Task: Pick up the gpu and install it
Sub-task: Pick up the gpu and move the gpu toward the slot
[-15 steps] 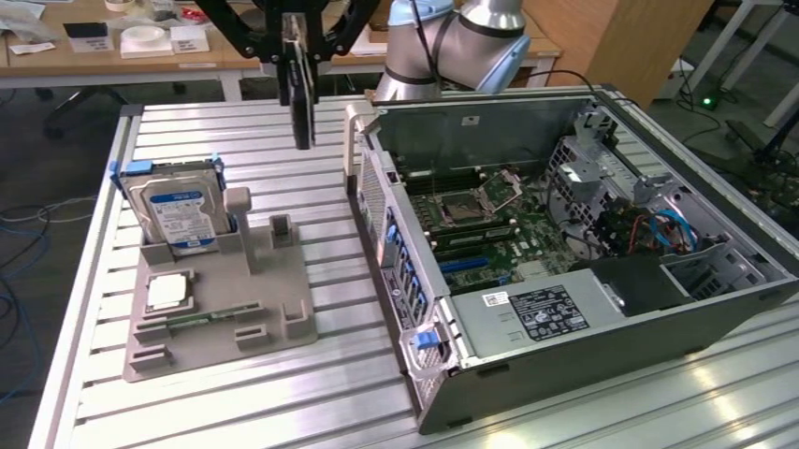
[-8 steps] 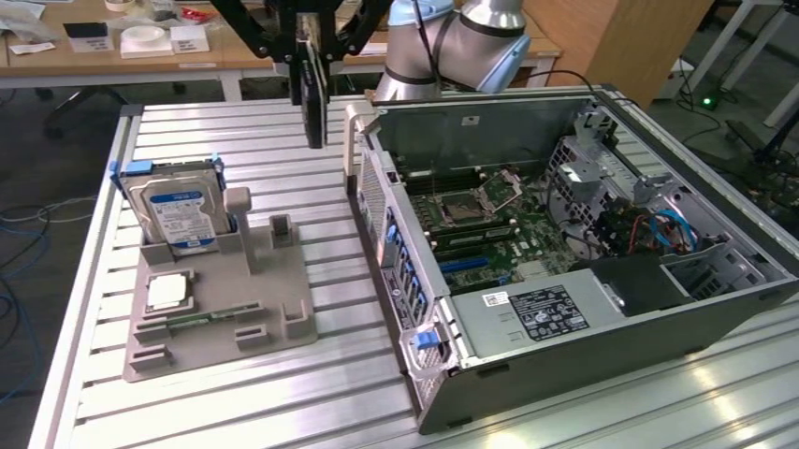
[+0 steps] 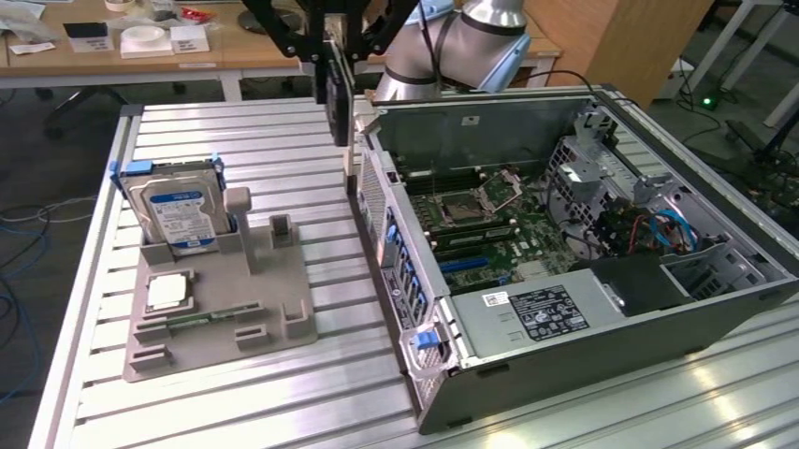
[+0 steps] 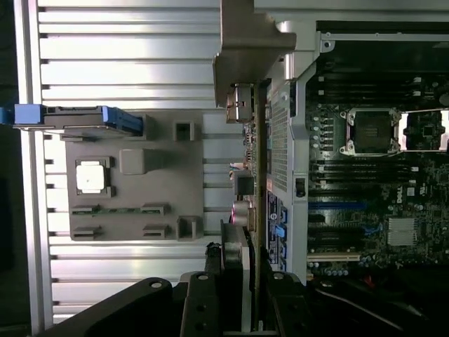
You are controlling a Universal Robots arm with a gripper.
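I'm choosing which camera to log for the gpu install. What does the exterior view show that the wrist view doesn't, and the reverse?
Exterior view: the power supply, blue cables, the hard drive with its label facing out, and a desk behind.
Wrist view: the gpu edge-on, running beside the computer case and its perforated wall.
Both: the end effector gripping the gpu, the grey fixture, the processor on it, and the motherboard socket.

Exterior view: from high, angled down across the tabletop [image 3: 250, 402], fairly far. Wrist view: straight down, nearer. Shared: grey holder [image 4: 175, 189], computer case [image 3: 600, 360].
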